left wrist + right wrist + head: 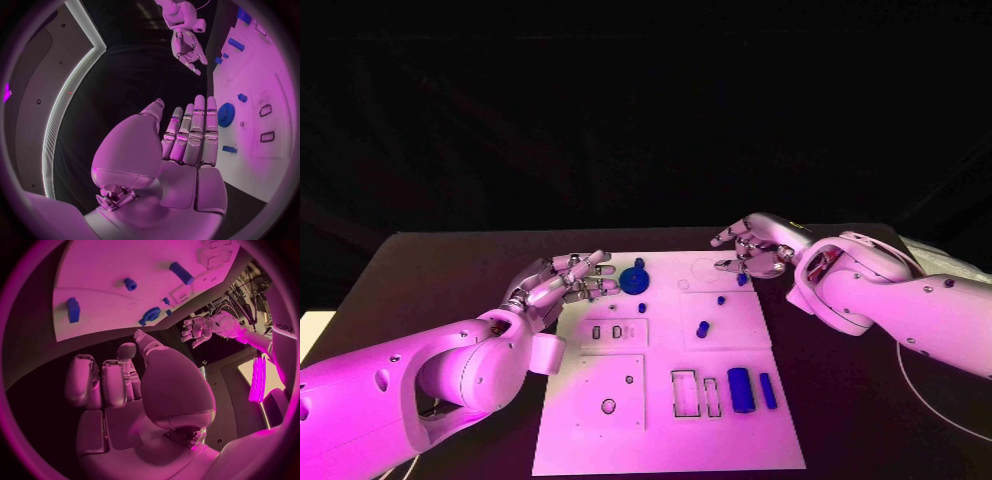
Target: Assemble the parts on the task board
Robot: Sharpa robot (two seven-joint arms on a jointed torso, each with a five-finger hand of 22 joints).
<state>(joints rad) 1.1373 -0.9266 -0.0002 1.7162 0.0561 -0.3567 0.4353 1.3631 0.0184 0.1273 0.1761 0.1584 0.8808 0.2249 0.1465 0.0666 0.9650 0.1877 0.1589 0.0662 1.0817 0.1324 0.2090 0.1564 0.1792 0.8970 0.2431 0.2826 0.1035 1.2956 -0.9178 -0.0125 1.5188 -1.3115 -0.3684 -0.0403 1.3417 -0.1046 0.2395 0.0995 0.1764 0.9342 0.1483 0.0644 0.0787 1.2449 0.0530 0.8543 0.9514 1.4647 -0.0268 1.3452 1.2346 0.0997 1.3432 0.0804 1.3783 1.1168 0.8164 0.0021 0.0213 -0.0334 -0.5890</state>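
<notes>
the task board (661, 420) lies white in the middle of the black table (430, 270). seen from the head, the left hand (567, 281) hovers at the board's 10 o'clock edge, fingers straight and apart, holding nothing; just beside its fingertips, toward 3 o'clock, a round blue gear-like part (635, 279) sits on the board. the right hand (756, 247) hangs over the board's 1 o'clock corner with fingers curled inward, nothing in them.

at the board's 4 o'clock area a blue cylinder (741, 389) lies beside a slimmer blue bar (767, 390), next to two rectangular slots (695, 393). a small blue peg (704, 328) rests near the board's middle.

the left wrist view adds the flat, open palm from behind, its fingers side by side, with the gear beyond them. the right wrist view shows the right hand's fingers folded down over an empty palm, and some white lettering on a dark surface at the circle's rim, too small to read.
</notes>
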